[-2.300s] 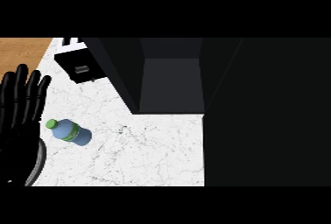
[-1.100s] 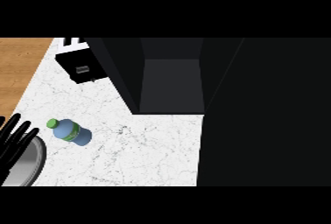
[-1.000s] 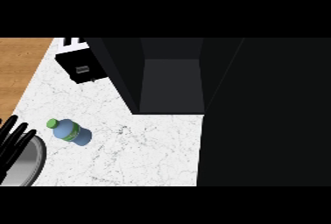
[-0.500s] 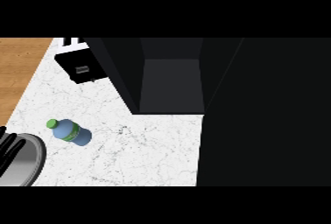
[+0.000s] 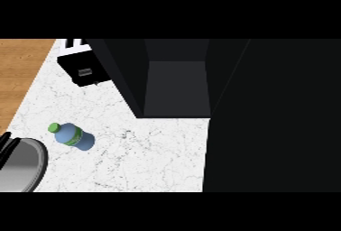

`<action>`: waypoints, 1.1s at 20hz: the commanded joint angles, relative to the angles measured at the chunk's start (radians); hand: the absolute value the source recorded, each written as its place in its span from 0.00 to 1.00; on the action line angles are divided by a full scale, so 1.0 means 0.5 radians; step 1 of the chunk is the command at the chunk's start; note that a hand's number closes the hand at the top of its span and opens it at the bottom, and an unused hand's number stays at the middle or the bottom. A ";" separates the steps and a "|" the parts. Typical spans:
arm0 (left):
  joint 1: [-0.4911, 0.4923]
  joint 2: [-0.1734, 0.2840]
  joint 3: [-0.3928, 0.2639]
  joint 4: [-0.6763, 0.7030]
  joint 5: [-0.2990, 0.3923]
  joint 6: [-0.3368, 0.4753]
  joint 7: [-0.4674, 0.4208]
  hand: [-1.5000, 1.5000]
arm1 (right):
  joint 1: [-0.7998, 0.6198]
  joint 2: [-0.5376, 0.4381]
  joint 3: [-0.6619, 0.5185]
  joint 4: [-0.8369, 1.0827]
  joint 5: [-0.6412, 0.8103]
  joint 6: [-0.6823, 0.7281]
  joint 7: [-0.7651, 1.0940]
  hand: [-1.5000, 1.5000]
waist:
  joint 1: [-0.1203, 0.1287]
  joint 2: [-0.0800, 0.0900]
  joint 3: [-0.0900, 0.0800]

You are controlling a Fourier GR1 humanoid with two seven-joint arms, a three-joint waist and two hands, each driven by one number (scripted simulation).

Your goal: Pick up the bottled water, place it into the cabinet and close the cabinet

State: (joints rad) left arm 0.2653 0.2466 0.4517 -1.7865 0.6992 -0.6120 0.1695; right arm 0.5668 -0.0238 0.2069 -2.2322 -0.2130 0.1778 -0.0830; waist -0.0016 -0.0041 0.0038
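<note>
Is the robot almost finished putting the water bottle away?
No, nothing looks done yet. The water bottle stands upright on the white counter, with nothing touching it. The cabinet stands open with nothing visible inside. Only the fingertips of the left hand show at the left edge, apart from the bottle. Picking up, placing and closing the cabinet are all left.

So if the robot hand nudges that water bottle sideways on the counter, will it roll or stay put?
The water bottle appears to stand upright on the smooth marble counter, so it would probably slide or tip rather than roll. Its rounded body looks slick, so a side grasp might slip. It is small, so likely light.
</note>
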 commanded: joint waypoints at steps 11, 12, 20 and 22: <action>-0.374 0.067 0.069 0.561 -0.532 -0.062 -0.332 0.00 | 0.060 0.011 0.115 -0.024 0.056 0.016 -0.049 0.00 | -0.042 0.015 -0.011; -0.295 0.091 0.102 0.600 -0.503 -0.130 -0.349 0.00 | 0.093 -0.031 0.032 -0.047 -0.042 0.062 -0.069 0.00 | -0.043 0.014 -0.011; -0.259 -0.042 0.008 0.665 -0.721 -0.095 -0.438 0.00 | 0.066 -0.008 0.113 0.020 0.045 0.057 -0.093 0.00 | -0.064 0.026 -0.014; -0.286 -0.018 0.039 0.727 -0.693 -0.083 -0.404 0.00 | 0.091 -0.021 0.135 -0.018 0.013 0.083 -0.087 0.00 | -0.095 0.032 -0.017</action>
State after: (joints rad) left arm 0.2298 0.2108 0.4697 -1.6687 0.3463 -0.6291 -0.0133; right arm 0.6224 -0.0404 0.2628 -2.2618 -0.2044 0.2136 -0.1166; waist -0.0222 -0.0166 0.0421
